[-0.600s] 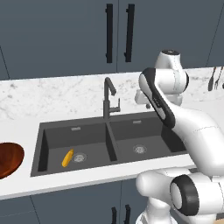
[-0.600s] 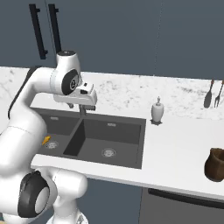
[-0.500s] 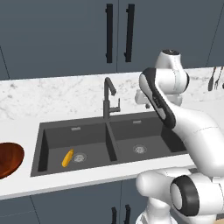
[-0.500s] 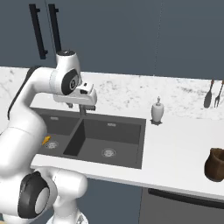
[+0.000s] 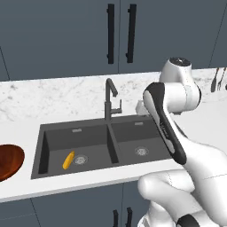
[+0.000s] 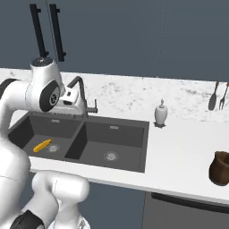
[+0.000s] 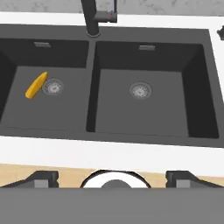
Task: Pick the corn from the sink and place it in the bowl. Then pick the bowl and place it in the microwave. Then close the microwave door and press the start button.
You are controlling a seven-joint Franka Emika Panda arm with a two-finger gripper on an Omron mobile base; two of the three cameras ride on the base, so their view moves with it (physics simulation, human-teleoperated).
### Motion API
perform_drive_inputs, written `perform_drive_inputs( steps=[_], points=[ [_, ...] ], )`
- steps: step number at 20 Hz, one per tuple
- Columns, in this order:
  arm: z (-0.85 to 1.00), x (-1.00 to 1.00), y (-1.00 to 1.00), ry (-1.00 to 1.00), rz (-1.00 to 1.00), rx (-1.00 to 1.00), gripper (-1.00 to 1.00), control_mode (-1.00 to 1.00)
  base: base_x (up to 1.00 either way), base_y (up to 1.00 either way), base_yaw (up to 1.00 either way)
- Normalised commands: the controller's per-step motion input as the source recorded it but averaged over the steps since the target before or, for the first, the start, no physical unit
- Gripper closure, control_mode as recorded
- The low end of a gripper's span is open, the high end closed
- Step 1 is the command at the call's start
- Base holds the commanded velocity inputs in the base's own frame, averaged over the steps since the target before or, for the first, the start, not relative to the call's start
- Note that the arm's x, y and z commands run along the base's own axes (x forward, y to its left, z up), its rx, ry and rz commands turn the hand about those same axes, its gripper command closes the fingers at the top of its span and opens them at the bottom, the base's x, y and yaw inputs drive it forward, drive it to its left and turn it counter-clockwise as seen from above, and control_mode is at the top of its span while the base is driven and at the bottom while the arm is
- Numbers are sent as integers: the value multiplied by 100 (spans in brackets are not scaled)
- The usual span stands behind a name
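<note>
My gripper [image 7: 112, 177] hangs above the sink's [image 7: 151, 37] near rim with jaws spread wide, grasping nothing. Beyond it, the corn [image 7: 36, 85] lies slantwise in the left basin, just beside the drain [image 7: 53, 87]. I'd swing left, turn the fingers across the cob's narrow width, then descend straight down. The bowl [image 5: 9, 162] waits on the counter [image 5: 57, 95] left of the sink.

Dark blue cabinet doors [image 5: 66, 35] (black bar handles [image 5: 110, 33]) above white marble counter [image 6: 179, 147]; even light.
</note>
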Motion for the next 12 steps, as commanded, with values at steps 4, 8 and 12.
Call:
perform_drive_inputs(
  steps=[4, 8, 12],
  points=[
    [0, -44, 100, -19, -2, -10, -100, -100, 0, 0, 0],
    [0, -3, 100, -5, -7, -6, -100, -100, 0, 0, 0],
    [0, 5, 100, 6, -8, 0, -100, -100, 0, 0, 0]
  ],
)
